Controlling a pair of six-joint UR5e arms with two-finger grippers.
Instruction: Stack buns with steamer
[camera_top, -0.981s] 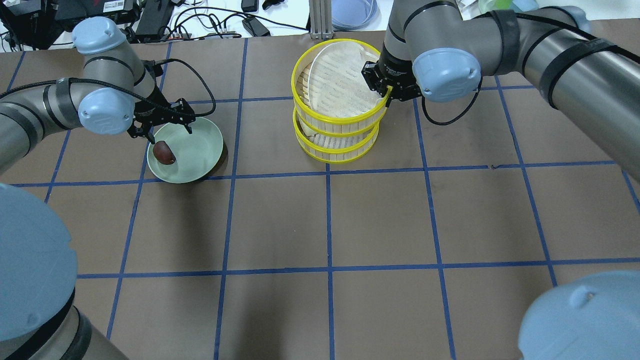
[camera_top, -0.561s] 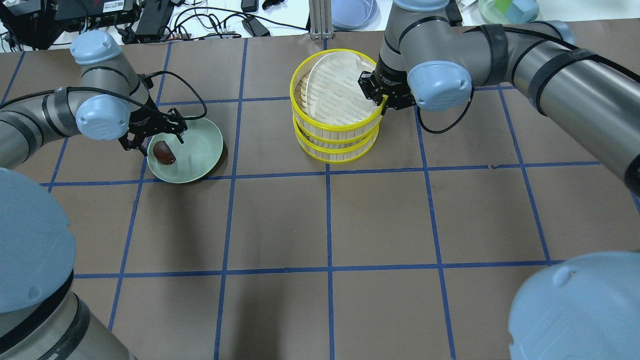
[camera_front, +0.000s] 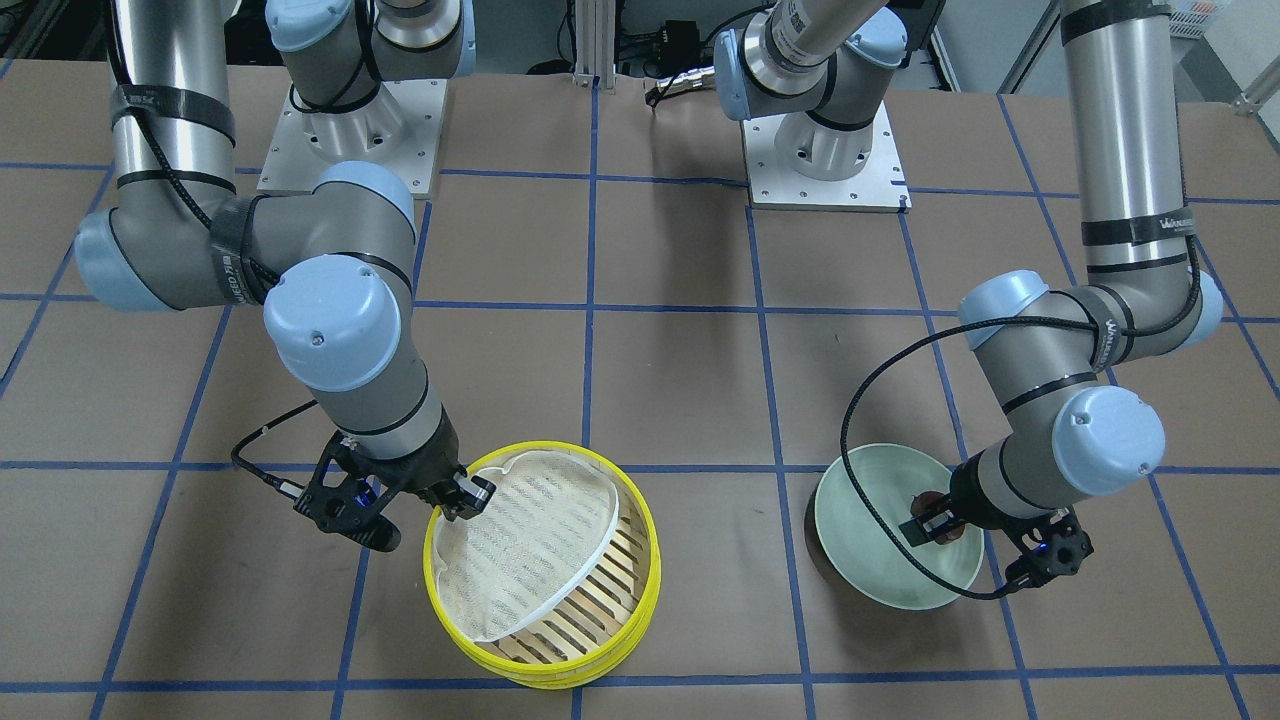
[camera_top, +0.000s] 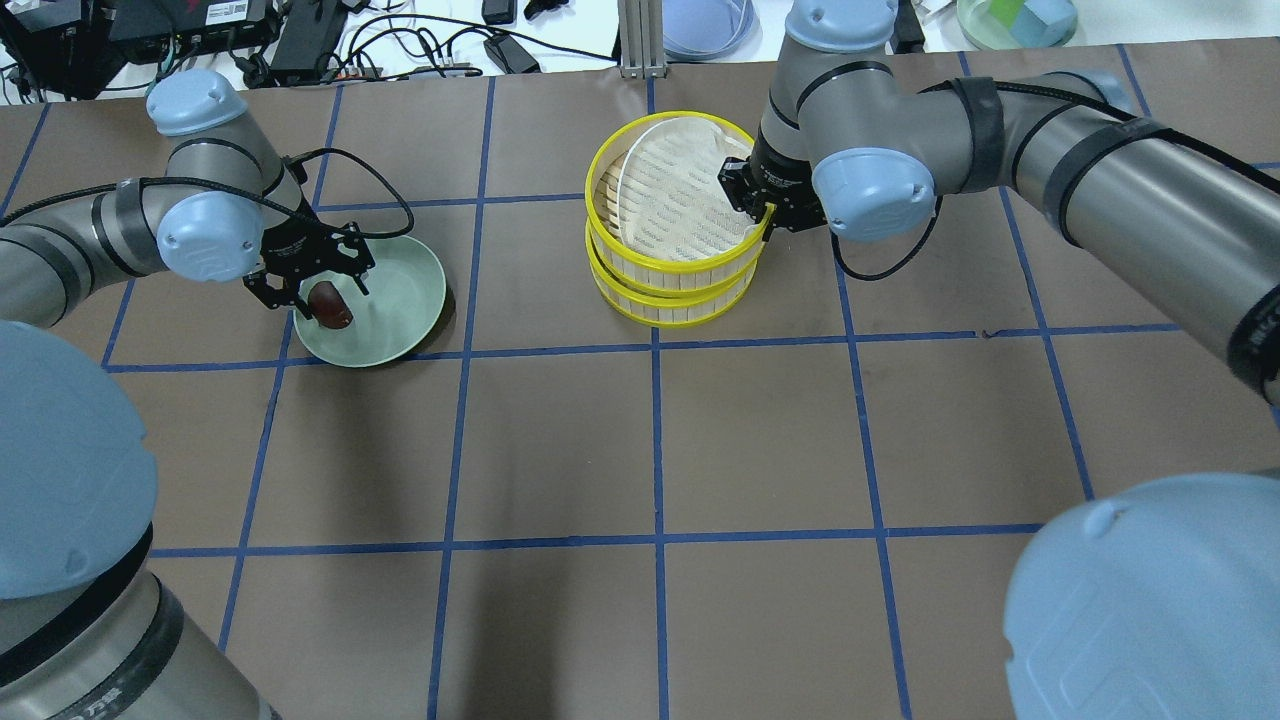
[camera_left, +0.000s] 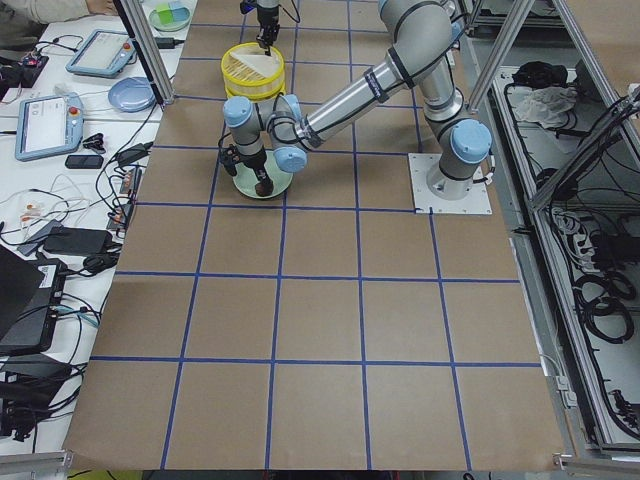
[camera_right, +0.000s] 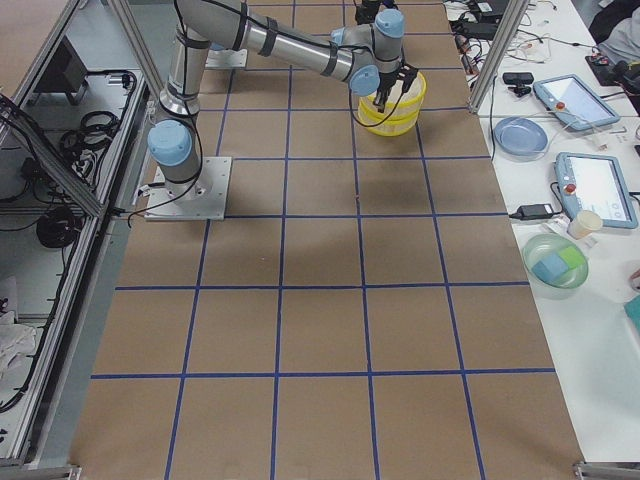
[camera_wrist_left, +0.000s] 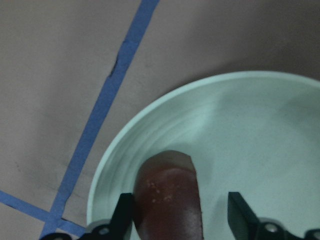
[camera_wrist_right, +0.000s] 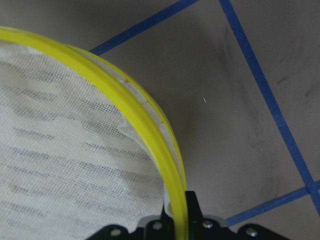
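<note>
The plate (camera_top: 400, 300) sits on the left part of the table (camera_top: 640, 440). It holds the brown bun (camera_top: 331, 306), which lies near the plate's left rim; the rest of the plate's floor is bare. The left gripper (camera_top: 328, 290) is down inside the plate with its jaws apart, one on each side of the bun. In the left wrist view one finger (camera_wrist_left: 123, 216) is at the bun's side, while the other stands clear of it with pale green plate showing between.

Farther right, near the table's middle and toward its far edge, the steamer is being made into a stack of two. The top tier (camera_top: 670, 275) is held just above the bottom tier (camera_top: 670, 308), set slightly off from it rather than flush. A white liner (camera_top: 680, 190) lies tilted in the top tier, one edge riding up by the rim, with bare slats showing beside it. The bottom tier's inside is hidden by the tier above.

The right gripper (camera_top: 758, 208) is at the top tier's right side, jaws clamped on its yellow rim, one finger inside and one outside.
</note>
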